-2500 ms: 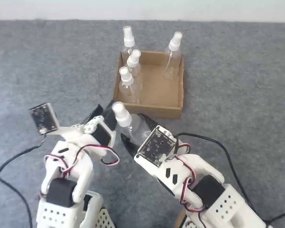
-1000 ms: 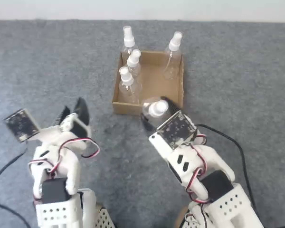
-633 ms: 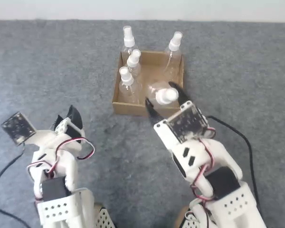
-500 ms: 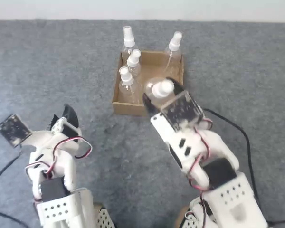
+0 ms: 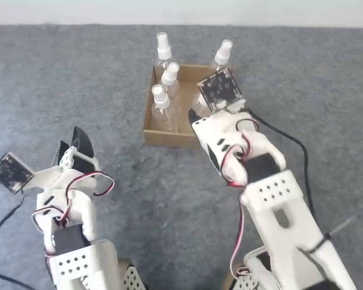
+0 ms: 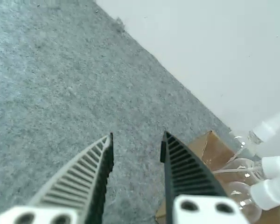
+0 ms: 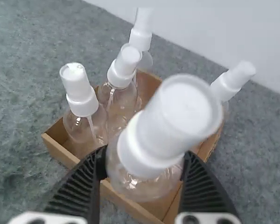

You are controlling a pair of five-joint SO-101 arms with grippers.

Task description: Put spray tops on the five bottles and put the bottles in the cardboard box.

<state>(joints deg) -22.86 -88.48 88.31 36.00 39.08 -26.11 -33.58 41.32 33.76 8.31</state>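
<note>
My right gripper [image 7: 144,155] is shut on a clear bottle with a white spray top [image 7: 170,123], holding it tilted above the cardboard box [image 7: 67,151]. In the high view the right arm [image 5: 230,136] stretches over the box [image 5: 169,138] and hides that bottle. Three capped bottles [image 5: 160,103] [image 5: 169,77] [image 5: 221,60] stand in the box. Another [image 5: 163,47] stands at its far left corner; I cannot tell whether it is inside. My left gripper [image 5: 70,138] hangs open over the carpet, well left of the box, with nothing between its fingers [image 6: 91,172].
Grey carpet [image 5: 302,90] surrounds the box, with open floor to its left and right. A pale wall [image 6: 200,46] runs behind the box. Black cables [image 5: 284,136] trail beside the right arm's base.
The right arm has carried the capped bottle forward from in front of the box to above it. The left arm has drawn back to the left, open.
</note>
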